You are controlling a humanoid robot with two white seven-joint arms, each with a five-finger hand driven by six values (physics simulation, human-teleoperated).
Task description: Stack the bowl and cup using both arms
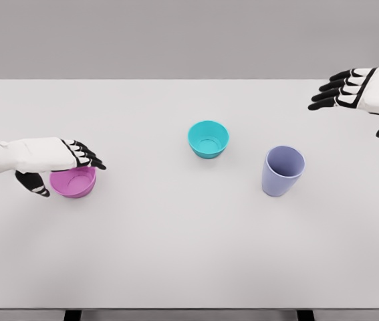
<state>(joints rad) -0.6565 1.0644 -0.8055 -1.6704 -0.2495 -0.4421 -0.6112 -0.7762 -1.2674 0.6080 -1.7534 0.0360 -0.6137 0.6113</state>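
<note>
Near left edge, pink bowl (74, 182)

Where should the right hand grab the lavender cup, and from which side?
Probably the side wall of the lavender cup, approached from the right. It stands upright, mouth open upward, apart from the teal bowl to its left, so its right flank is unobstructed. The right hand is open, up and to its right. A wrap around the wall below the rim suits the tall shape.
</note>
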